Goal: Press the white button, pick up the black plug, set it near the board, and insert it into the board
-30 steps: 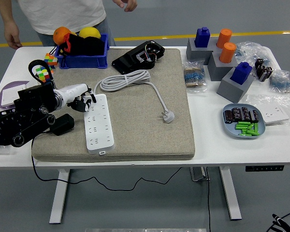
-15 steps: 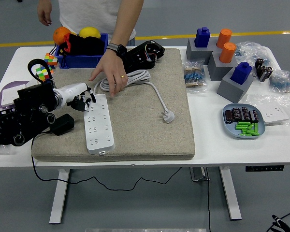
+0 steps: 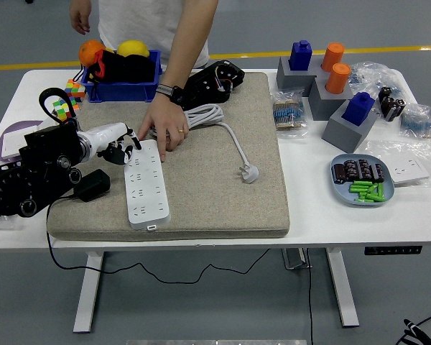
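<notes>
The left hand sits at the far-left corner of the white power strip, fingers loosely curled and holding nothing; whether the fingertips touch the strip cannot be determined. The left arm enters from the left edge over the bench. The right arm is out of view except for its fingers at the bottom-right corner.

The power strip lies lengthwise on a beige felt mat, extending from the hand toward the near edge of the bench. The white button on it cannot be distinguished. The black plug lies just near-side of the hand, at the left edge of the mat, left of the strip, with its black cable hanging off the bench.

A person's hand rests just right of the robot hand, palm down over the coiled white cord, fingertips at the far end of the strip. The cord's white plug lies well to the right on the mat.

Far side of the hand: a blue bin with fruit, and puzzle cubes beside it.
</notes>
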{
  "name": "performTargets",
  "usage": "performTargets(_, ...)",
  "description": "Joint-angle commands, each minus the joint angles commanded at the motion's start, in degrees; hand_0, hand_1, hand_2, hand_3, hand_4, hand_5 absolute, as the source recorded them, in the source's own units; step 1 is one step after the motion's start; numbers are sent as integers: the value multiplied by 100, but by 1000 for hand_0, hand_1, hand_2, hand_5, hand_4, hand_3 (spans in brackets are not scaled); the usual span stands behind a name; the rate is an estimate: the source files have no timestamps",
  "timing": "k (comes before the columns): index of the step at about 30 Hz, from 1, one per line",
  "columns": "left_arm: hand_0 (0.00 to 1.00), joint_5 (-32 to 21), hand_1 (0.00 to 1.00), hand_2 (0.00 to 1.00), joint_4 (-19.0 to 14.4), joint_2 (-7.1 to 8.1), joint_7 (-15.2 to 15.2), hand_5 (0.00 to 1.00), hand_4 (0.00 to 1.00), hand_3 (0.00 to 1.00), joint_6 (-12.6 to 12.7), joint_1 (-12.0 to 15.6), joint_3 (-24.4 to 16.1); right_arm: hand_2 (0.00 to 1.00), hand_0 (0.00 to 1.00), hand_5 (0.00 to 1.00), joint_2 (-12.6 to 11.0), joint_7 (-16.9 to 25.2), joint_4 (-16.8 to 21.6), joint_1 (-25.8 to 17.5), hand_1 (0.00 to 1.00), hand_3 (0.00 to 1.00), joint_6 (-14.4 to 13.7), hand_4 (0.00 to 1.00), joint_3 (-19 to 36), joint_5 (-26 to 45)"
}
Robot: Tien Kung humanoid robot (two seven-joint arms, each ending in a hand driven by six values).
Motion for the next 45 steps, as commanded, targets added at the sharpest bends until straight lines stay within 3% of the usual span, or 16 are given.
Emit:
performTargets(7, 9, -53, 28, 127, -9, -33, -37, 2, 237, 659, 5, 7, 127, 748, 825, 572, 11, -3, -6, -3, 763, 738, 0, 786, 45, -13)
performTargets(13, 9, 219, 27, 127, -299, 51, -144, 2, 239, 660, 82, 50, -287, 748, 824, 572, 21, -5, -10, -20, 764, 738, 2, 786, 71, -31)
performTargets(19, 13, 626, 36, 142, -899, 205, -69, 2, 262, 661, 128, 252, -1001, 748, 824, 572, 43, 6, 2, -29, 764, 738, -2, 786, 62, -16)
performTargets(22, 13, 783, 36, 142, -1341, 292, 89, 2, 262, 661, 101, 497, -1474, 748, 824, 572, 55, 9, 6, -33, 764, 738, 0, 786, 59, -21)
performTargets(23, 57, 827, 46, 158, -1494, 325, 137, 2, 185, 653, 91, 596, -1633, 748, 824, 572, 58, 9, 7, -32, 764, 738, 1, 786, 62, -22)
performTargets(28, 57, 1010, 46, 158, -2143, 476, 268, 2, 185, 653, 27, 1144, -2315, 748, 824, 572, 75, 12, 9, -36, 764, 738, 4, 786, 84, -31)
performTargets(29, 177, 1063, 165, 275, -2244, 507, 270, 2, 463, 656, 13, 1274, -2438, 748, 825, 571, 76, 11, 8, -36, 764, 738, 6, 786, 88, -33)
performTargets(34, 177, 1381, 165, 275, -2540, 584, 201, 2, 463, 656, -15, 1929, -3029, 748, 825, 571, 73, 12, 13, -41, 764, 738, 8, 786, 98, -40)
performTargets(35, 497, 1445, 645, 524, -2593, 580, 150, 2, 797, 602, -3, 2096, -3205, 748, 825, 572, 72, 10, 12, -44, 764, 738, 11, 786, 96, -42)
performTargets(40, 497, 1733, 645, 524, -2804, 509, -13, 2, 797, 602, 33, 2627, -3877, 748, 825, 572, 68, 13, 22, -45, 764, 738, 11, 786, 71, -29)
performTargets(41, 751, 1781, 813, 669, -2837, 492, -24, 30, 932, 507, 30, 2706, -3995, 747, 824, 572, 69, 14, 23, -43, 762, 738, 10, 786, 67, -28)
performTargets(45, 751, 1996, 813, 669, -2929, 389, -92, 30, 932, 507, 6, 3047, -4458, 747, 824, 572, 68, 15, 26, -40, 762, 738, 16, 786, 14, -6)
